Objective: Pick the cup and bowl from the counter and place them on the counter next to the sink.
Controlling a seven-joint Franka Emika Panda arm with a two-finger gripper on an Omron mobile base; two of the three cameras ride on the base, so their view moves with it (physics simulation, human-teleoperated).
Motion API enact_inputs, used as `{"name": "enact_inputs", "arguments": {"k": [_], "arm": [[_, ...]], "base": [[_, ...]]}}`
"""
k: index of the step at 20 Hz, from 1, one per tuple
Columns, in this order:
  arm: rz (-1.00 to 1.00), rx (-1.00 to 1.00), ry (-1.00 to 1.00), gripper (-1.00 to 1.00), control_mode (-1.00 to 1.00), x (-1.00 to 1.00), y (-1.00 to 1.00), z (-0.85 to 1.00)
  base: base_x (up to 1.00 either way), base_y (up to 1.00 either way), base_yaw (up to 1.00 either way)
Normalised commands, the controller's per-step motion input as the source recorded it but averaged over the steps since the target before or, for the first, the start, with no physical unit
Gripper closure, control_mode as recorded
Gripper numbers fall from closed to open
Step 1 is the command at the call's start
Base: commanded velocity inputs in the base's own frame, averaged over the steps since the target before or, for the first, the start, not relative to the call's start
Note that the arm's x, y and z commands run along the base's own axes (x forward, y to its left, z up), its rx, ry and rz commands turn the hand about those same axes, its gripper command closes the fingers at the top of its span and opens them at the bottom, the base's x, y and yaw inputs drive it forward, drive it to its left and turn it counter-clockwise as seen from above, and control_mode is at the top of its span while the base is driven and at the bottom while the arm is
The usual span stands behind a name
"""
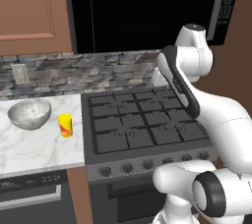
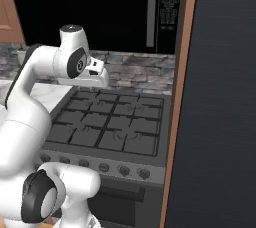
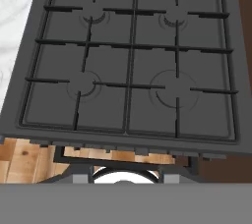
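While the white arm (image 1: 197,100) reared up over the black gas stovetop (image 1: 142,120), the small yellow cylindrical cup (image 1: 65,125) stood upright at the middle left of the left base view, a red-orange mark on its side. Just beside it, further left and apart from it, sat the wide mottled silver-grey bowl (image 1: 29,113), metallic, open side up and far wider than the cup. Both rested on the white marble counter with grey veins (image 1: 34,147), near the stovetop's left edge. From the hand view, four burners under dark grates lay below, marble at the upper left. Whether the gripper was spread or clenched, I couldn't tell.
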Motion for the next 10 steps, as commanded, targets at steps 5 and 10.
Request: {"name": "enact_inputs", "arguments": {"k": [5,10], "arm": [[0.00,0.00,0.00,-1.00,-1.00,0.00,0.09,0.00],[0.00,0.00,0.00,-1.00,-1.00,-0.07,0.29,0.00]], "base": [[0.00,0.00,0.00],[0.00,0.00,0.00]]}}
